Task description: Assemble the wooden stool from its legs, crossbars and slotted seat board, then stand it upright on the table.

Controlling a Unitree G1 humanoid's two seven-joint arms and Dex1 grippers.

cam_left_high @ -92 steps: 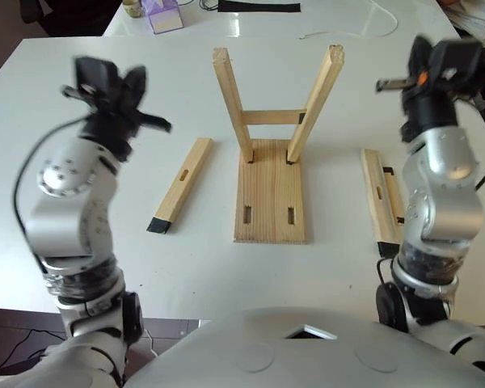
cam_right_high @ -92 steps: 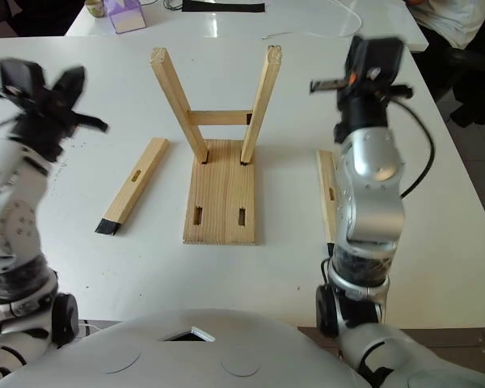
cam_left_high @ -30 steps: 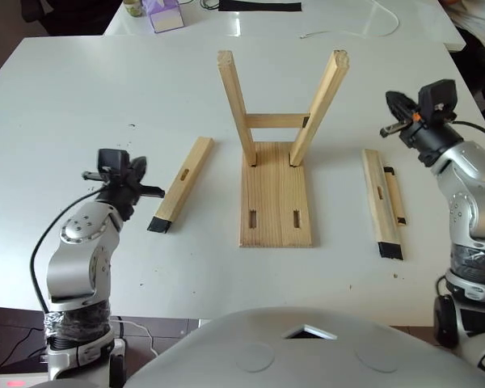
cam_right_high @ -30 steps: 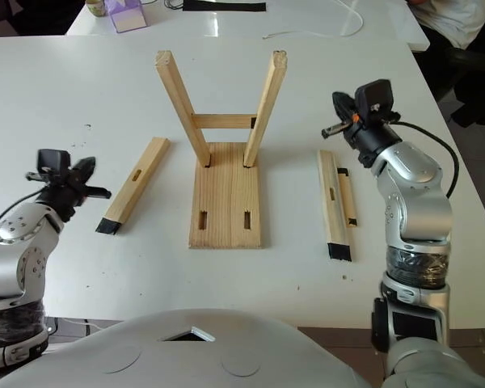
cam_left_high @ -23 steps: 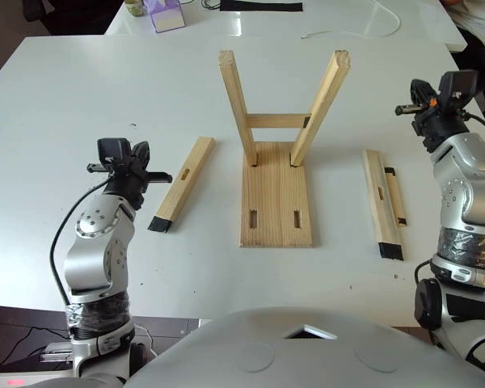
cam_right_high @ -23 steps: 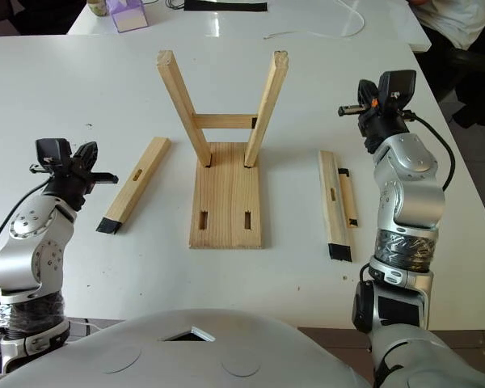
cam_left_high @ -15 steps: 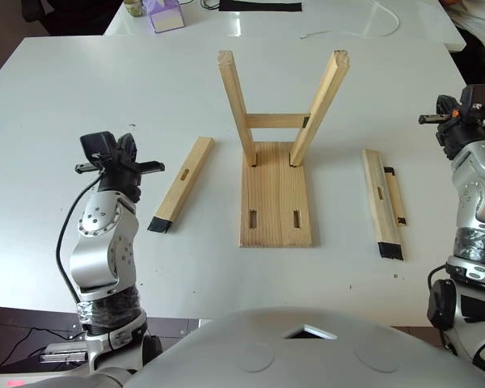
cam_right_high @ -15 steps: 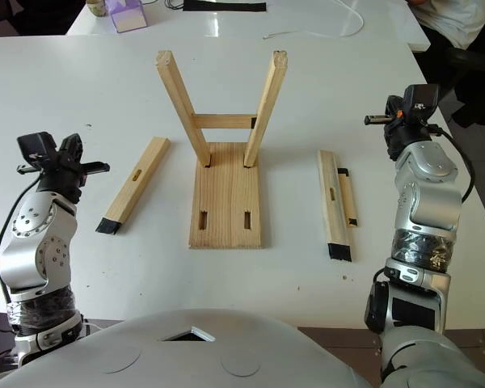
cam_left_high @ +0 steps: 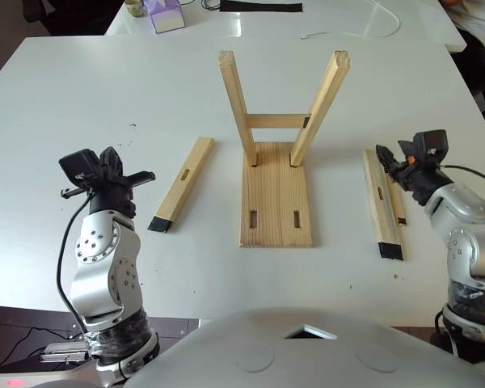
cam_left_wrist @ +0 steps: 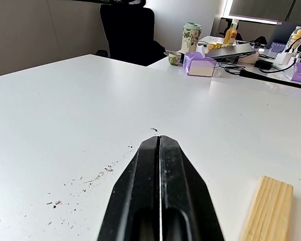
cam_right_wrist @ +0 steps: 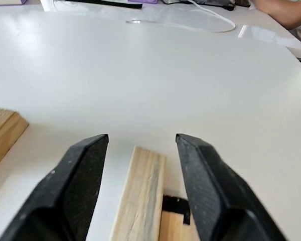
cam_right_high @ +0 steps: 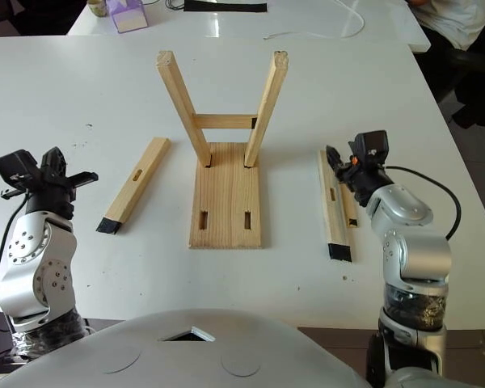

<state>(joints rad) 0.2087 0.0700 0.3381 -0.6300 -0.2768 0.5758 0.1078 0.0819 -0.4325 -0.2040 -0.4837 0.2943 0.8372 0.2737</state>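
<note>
The slotted seat board point(cam_left_high: 276, 194) lies flat mid-table. Two legs point(cam_left_high: 236, 105) joined by a crossbar point(cam_left_high: 273, 120) stand in its far slots; the two near slots are bare. One loose leg point(cam_left_high: 182, 182) lies left of the board. Another loose leg point(cam_left_high: 381, 202) lies to its right, with a thin crossbar point(cam_left_high: 397, 198) beside it. My left gripper point(cam_left_wrist: 159, 139) is shut on nothing, hovering left of the left loose leg point(cam_left_wrist: 268, 211). My right gripper point(cam_right_wrist: 142, 138) is open, its fingers point(cam_right_wrist: 85, 170) hovering above the far end of the right loose leg point(cam_right_wrist: 140, 201).
A purple box point(cam_left_high: 162, 14), a black strip point(cam_left_high: 259, 6) and a white cable point(cam_left_high: 347, 32) sit at the far side. Small dark specks point(cam_left_wrist: 80, 181) dot the white table near my left gripper. The table's right edge runs close to my right arm.
My right gripper has dropped from the table's right edge down to above the far end of the right loose leg. My left gripper has drifted slightly left and nearer. The wooden parts have not moved.
</note>
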